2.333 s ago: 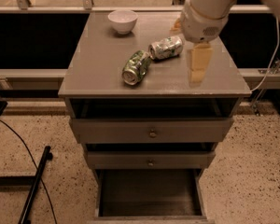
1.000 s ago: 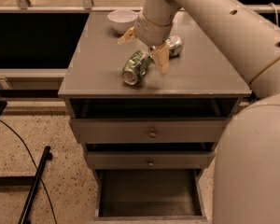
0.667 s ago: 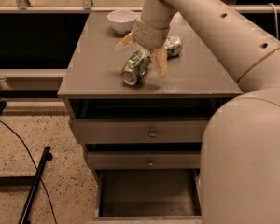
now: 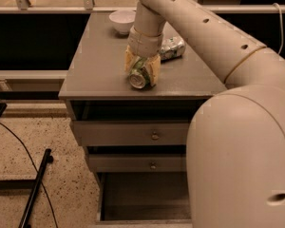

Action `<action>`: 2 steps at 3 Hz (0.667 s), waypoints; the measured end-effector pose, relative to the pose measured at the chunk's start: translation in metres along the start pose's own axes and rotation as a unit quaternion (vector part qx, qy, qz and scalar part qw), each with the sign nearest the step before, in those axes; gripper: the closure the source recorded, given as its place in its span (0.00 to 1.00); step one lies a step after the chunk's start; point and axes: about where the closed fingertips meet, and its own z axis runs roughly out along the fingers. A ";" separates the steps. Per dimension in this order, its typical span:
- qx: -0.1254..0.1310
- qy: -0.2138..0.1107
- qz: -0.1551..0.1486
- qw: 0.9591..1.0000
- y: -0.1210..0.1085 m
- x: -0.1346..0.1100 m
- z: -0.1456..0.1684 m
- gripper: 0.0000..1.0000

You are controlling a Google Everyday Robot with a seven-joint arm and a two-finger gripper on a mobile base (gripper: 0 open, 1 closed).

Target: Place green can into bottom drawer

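The green can (image 4: 139, 76) lies on its side on the grey cabinet top (image 4: 95, 70), silver end toward the camera, near the front edge. My gripper (image 4: 141, 69) comes down over it from above, one finger (image 4: 128, 63) by its left side and the other by its right. The fingers are still closing on the can, which still rests on the top. The bottom drawer (image 4: 142, 198) is pulled open below, with its dark interior showing; my arm hides its right part.
A paler dented can (image 4: 173, 47) lies just behind and right of the gripper. A white bowl (image 4: 122, 21) stands at the back. Two shallower drawers with knobs (image 4: 155, 136) are shut. My arm's bulk (image 4: 242, 151) fills the right side. A black pole (image 4: 35, 189) lies on the floor at left.
The gripper has moved left from the pale can to the green can, dropped over it with fingers spread, and the fingers are now closing in toward its sides.
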 end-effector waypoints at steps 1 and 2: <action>-0.003 0.000 0.000 1.000 0.000 -0.001 -0.002 0.65; -0.003 0.000 0.000 1.000 -0.001 -0.001 -0.003 0.88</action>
